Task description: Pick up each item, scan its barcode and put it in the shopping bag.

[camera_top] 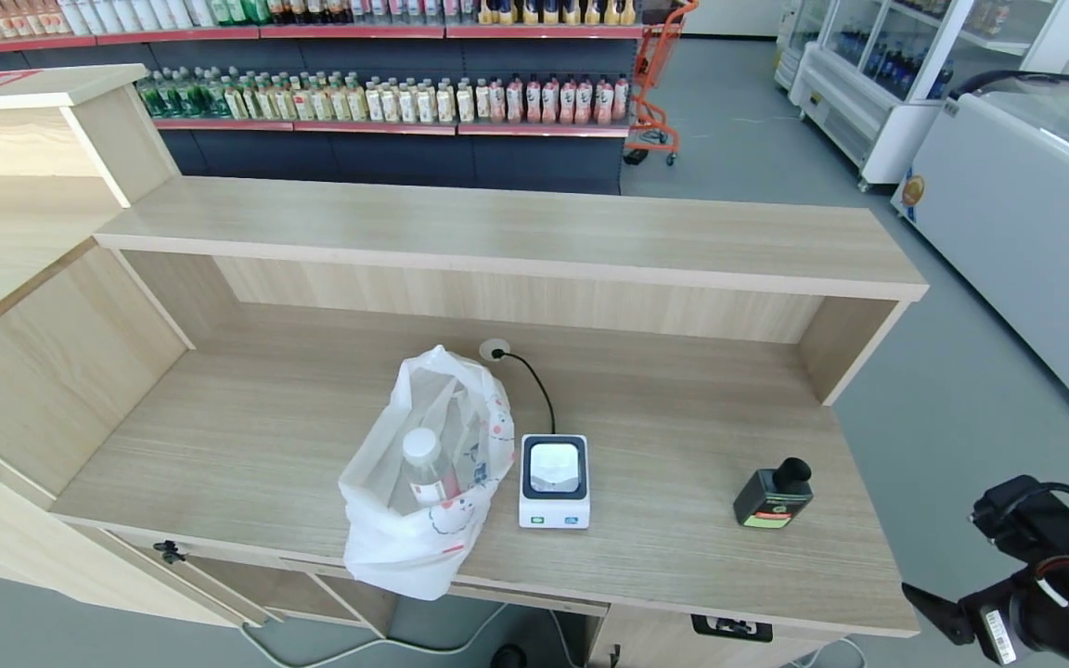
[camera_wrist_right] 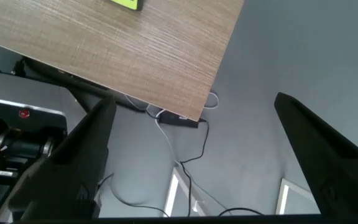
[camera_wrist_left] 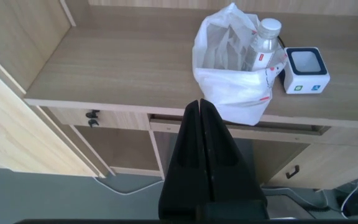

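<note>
Light wood-grain checkout counter (camera_top: pixel 683 417) w/ raised ledge (camera_top: pixel 497 227) along far side. White plastic shopping bag (camera_top: pixel 423 529) sits at counter's near edge, left of centre, mouth open upward, bottom lapping a bit over the front lip. Inside it, clear bottle w/ white cap (camera_top: pixel 423 459) stands approx upright, cap showing in the opening. Just beside bag on its right (touching or not, can't tell): white box scanner w/ dark glass top (camera_top: pixel 554 482), black cable (camera_top: pixel 534 380) running from its back to a round grommet hole (camera_top: pixel 494 349) in the counter. Well to the right, apart from scanner, dark squat bottle w/ black cap (camera_top: pixel 773 496) on counter near right end, red-and-green label facing up; tilted or lying, can't tell which. L gripper (camera_wrist_left: pixel 200 115) hangs out in front of counter's front edge, roughly in line w/ bag, black fingers pressed tight together, nothing between them. R gripper (camera_wrist_right: pixel 194 102) is off counter's near right corner, over grey floor, jaws spread wide, empty. R arm (camera_top: pixel 1045 575) is by that corner, well apart from dark bottle. Behind counter: shelves of drink bottles (camera_top: pixel 386 97), orange trolley (camera_top: pixel 660 93), white chest freezers (camera_top: pixel 1017 186) on right.
</note>
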